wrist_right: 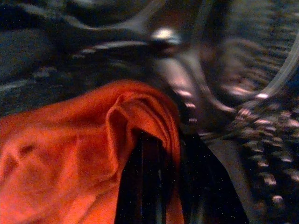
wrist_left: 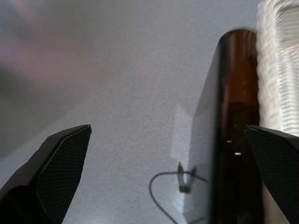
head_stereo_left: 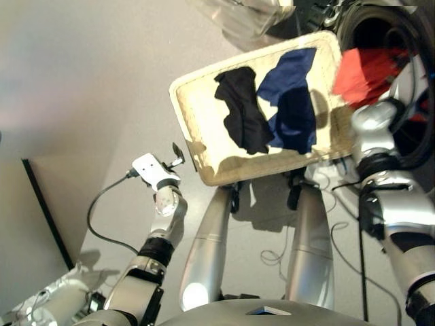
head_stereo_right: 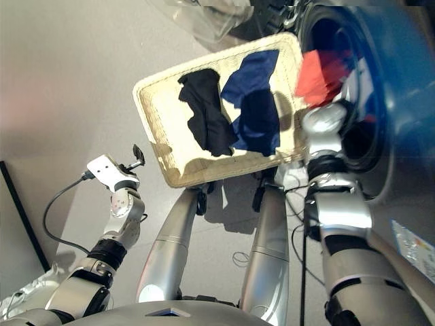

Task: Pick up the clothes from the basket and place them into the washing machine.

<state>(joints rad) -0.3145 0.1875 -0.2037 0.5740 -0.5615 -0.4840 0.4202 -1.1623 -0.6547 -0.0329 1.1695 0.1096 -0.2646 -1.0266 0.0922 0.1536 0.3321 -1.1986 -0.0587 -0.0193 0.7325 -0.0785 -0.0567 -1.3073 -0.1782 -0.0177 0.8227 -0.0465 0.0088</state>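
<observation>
Washing machine (head_stereo_right: 380,102) fills the right side of the head views, its round opening dark and reaching toward the basket's near corner. The basket (head_stereo_left: 187,115), cream wicker, lies tilted raised above the floor just beside that opening, presumably so each garment needs only a short carry. Two of the clothes lie inside it: the navy garment (head_stereo_left: 289,95) toward the washer side and the black garment (head_stereo_left: 242,112) beside it, the two touching. The red-orange garment (head_stereo_left: 363,75) is off the basket, at the mouth of the drum, gripped in the right hand (wrist_right: 154,186); its fingers are closed on the cloth. The left hand (wrist_left: 168,177) hangs idle and empty over the floor beside the basket's edge, fingers spread wide.
</observation>
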